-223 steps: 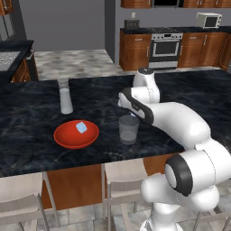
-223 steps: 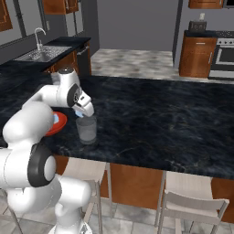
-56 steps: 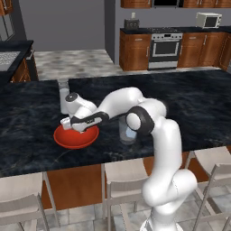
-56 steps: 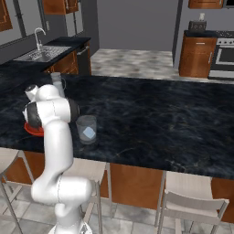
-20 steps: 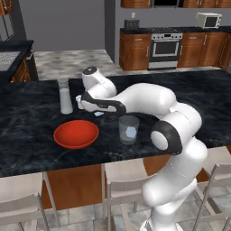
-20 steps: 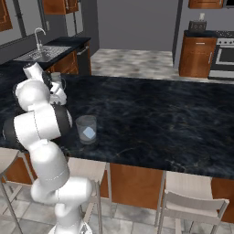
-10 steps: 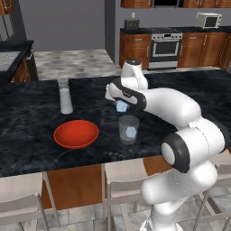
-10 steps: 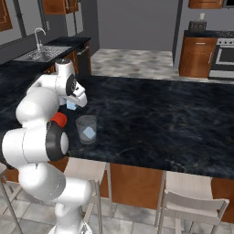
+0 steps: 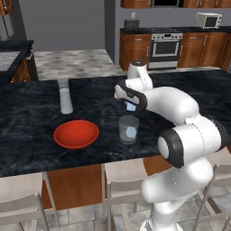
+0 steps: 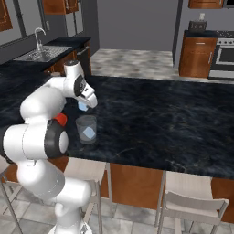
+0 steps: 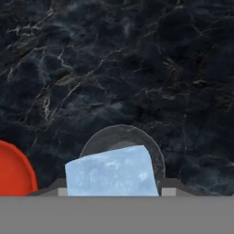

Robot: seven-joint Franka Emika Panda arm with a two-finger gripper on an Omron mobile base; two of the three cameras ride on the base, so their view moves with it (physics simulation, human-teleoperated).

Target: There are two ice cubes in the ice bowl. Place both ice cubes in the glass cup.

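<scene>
Claw [image 9: 131,106] of the white robot arm hangs above the black marble desk [image 9: 36,117], pinching a small pale blue translucent ice cube [image 9: 131,107] between its two dark fingers. In the left base view the held cube sits directly above the short, wide, transparent grey glass cup [image 9: 129,129], at twelve o'clock from it, with a clear gap of air between the cube and the cup's rim. In the right base view the claw [image 10: 82,106] holds the cube [image 10: 82,106] just above and slightly toward eleven o'clock of the cup [image 10: 86,129].

A second pale blue ice cube [image 9: 130,132] already lies inside the cup, resting at its bottom; it is also visible through the cup wall in the right base view [image 10: 88,132].

In the hand view, looking down along the claw, the held cube [image 11: 112,171] fills the lower centre of the picture, and the round rim of the cup [image 11: 156,154] shows behind and below it, so the cube overlaps the cup's opening.

The wide, shallow, glossy red-orange round bowl [image 9: 76,134] stands on the desk at nine o'clock from the cup, near it but apart. Its red edge [image 11: 16,171] appears at eight o'clock in the hand view.

A taller, narrow glass with white contents [image 9: 66,96] stands upright on the desk at eleven o'clock from the bowl.
</scene>
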